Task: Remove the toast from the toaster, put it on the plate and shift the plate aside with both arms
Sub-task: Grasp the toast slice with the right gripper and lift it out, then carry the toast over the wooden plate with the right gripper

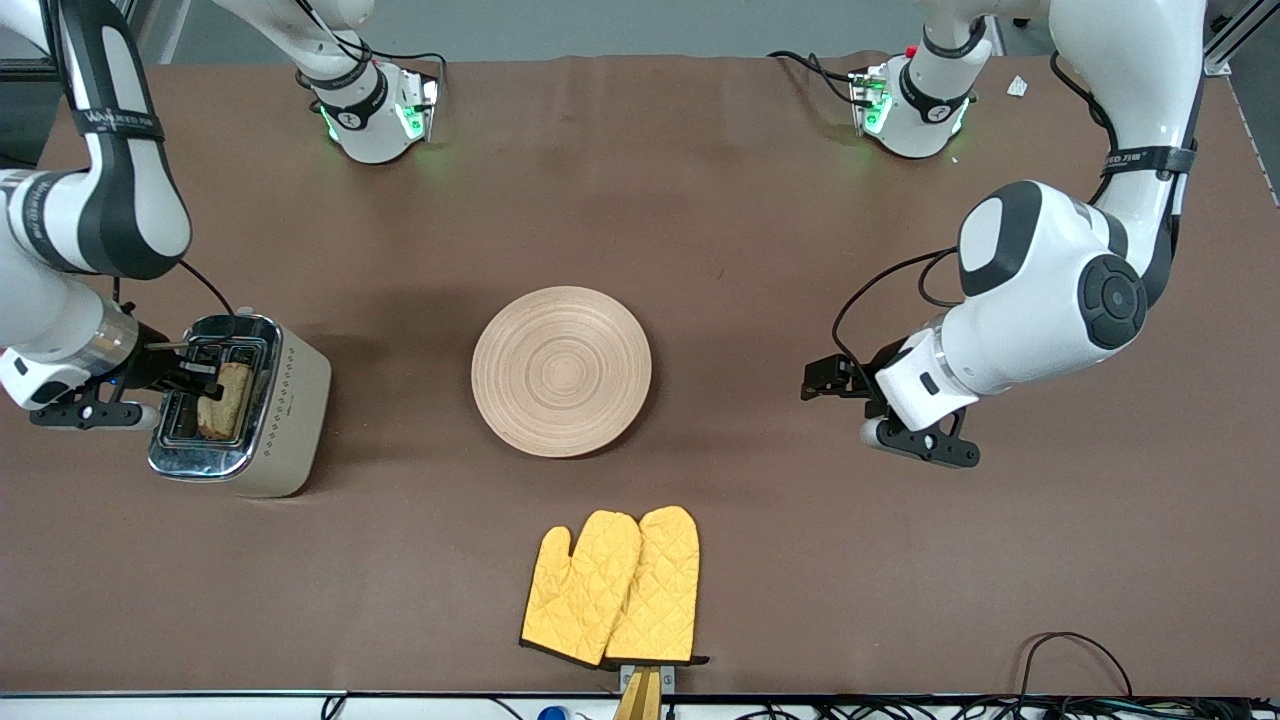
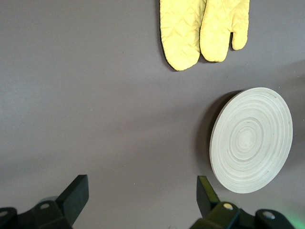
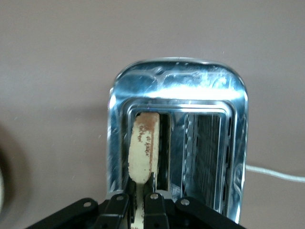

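The toast (image 1: 226, 401) stands on edge in a slot of the silver toaster (image 1: 280, 420) at the right arm's end of the table. My right gripper (image 1: 205, 385) is over the toaster and shut on the toast; in the right wrist view the slice (image 3: 144, 145) sits between the black fingers (image 3: 157, 207). The round light-wood plate (image 1: 561, 370) lies in the middle of the table, bare. My left gripper (image 1: 822, 378) is open and empty, high over the table beside the plate toward the left arm's end. The plate also shows in the left wrist view (image 2: 251, 138).
Two yellow quilted oven mitts (image 1: 614, 586) lie nearer to the front camera than the plate, by the table's edge. The toaster's second slot (image 3: 207, 148) holds nothing. Both arm bases stand at the table's back edge.
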